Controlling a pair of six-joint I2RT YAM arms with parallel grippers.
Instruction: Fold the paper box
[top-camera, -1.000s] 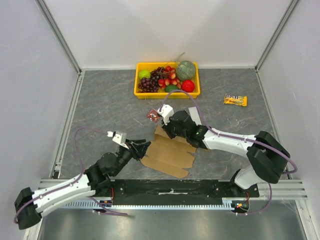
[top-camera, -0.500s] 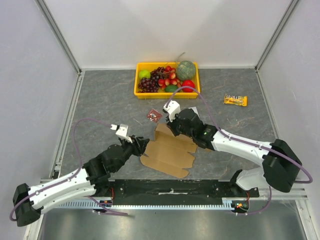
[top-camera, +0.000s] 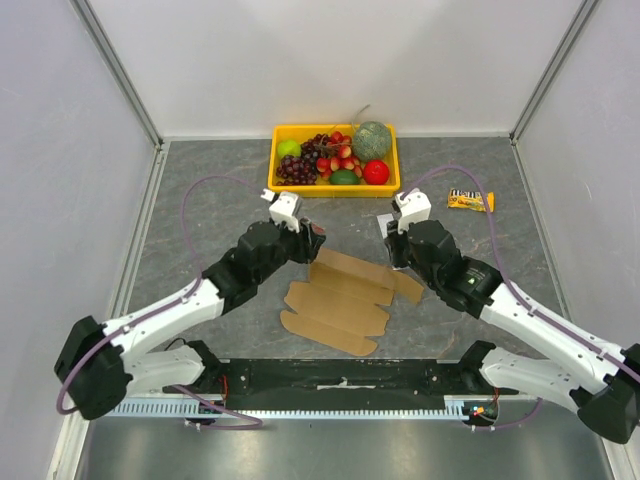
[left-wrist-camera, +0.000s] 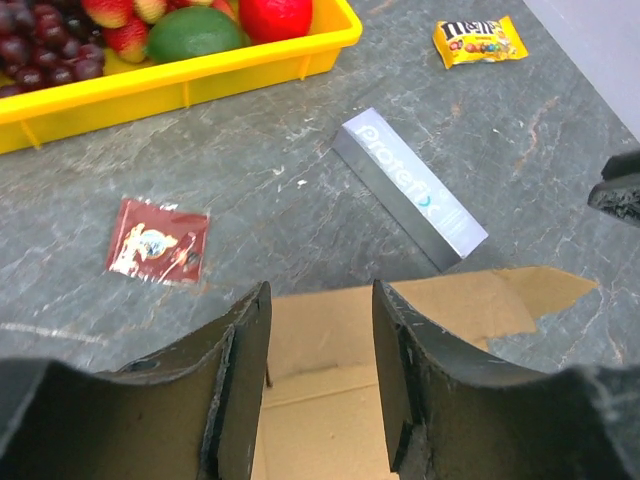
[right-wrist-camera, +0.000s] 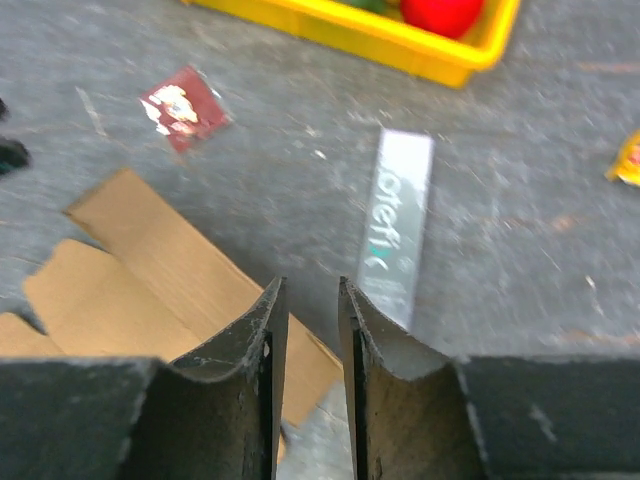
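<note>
Two sets of jaws, both empty, above the paper box (top-camera: 345, 295): left half-open, right barely parted.

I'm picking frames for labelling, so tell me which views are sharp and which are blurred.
Top external: sharp and evenly lit, no glare, the paper box clearly outlined. Left wrist: crisp enough to read the lettering on the silver box. Right wrist: blurred across the table; the same box's lettering smears and the red sachet is fuzzy.
</note>
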